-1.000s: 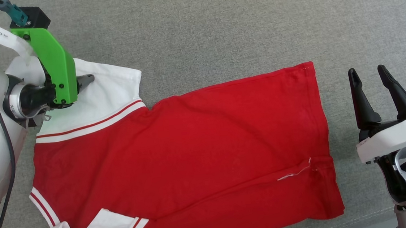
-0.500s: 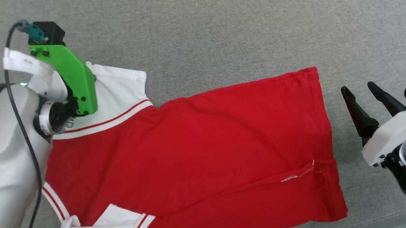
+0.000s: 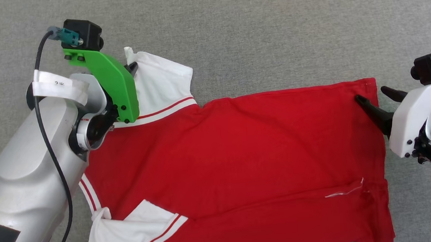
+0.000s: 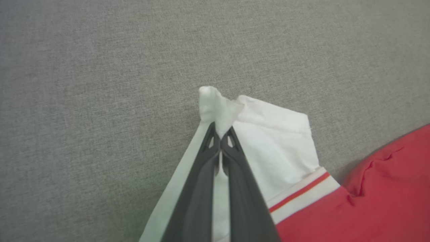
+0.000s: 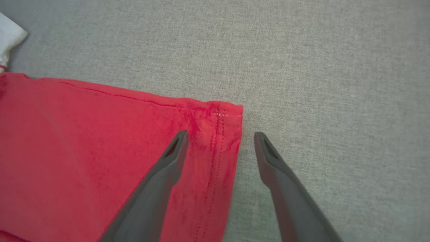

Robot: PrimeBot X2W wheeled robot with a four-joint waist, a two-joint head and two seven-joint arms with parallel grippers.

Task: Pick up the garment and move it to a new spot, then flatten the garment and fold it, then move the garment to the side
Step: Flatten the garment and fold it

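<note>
Pinching garment (image 3: 241,153) sleeve edge (image 4: 215,104) (right fingers (image 5: 158,188) straddle hem (image 5: 235,141)).

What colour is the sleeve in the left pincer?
The sleeve is white, with a red-striped trim; left wrist view shows it best.

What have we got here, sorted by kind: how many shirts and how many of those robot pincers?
Shirts: 1, the garment, red with white sleeves
Pincers: 2, the left gripper shut on the garment, the right gripper open
Total: 3
</note>
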